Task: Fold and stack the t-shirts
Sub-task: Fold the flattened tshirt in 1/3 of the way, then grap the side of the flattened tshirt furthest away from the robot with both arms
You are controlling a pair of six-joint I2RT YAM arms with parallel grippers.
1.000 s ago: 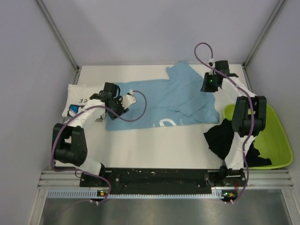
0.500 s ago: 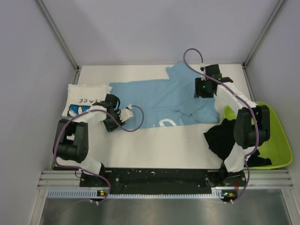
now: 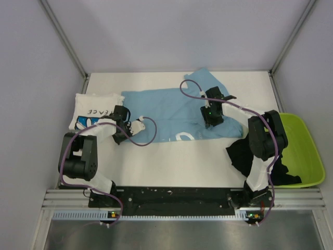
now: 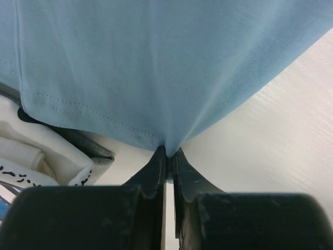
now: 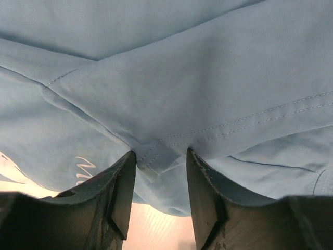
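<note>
Shirt position: the light blue t-shirt (image 3: 166, 107) is lying spread on the table (image 3: 187, 161), in the far middle, between the white t-shirt (image 3: 91, 107) and the lime-green bin (image 3: 307, 140).
Long axis: it is running left to right, roughly parallel to the table's near edge. One sleeve is pointing toward the far edge, on the shirt's right half.
Left gripper: your left gripper (image 4: 167, 156) is pinching the blue shirt's stitched hem near its left end, with the fingers closed tight on the cloth. The fabric is fanning out from the pinch.
Right gripper: your right gripper (image 5: 161, 156) is sitting over the shirt's right part, fingers apart with a stitched fold between them. They are not clamping it yet.
Writing, blue shirt: white print is showing along the near edge, too little of it to read.
Writing, white t-shirt: it is lying folded at the left, touching the blue shirt's left edge. Dark letters "EACE" are showing beside a blue patterned band.
Black t-shirt (image 3: 242, 151): it is hanging crumpled over the bin's rim onto the table at the right.
</note>
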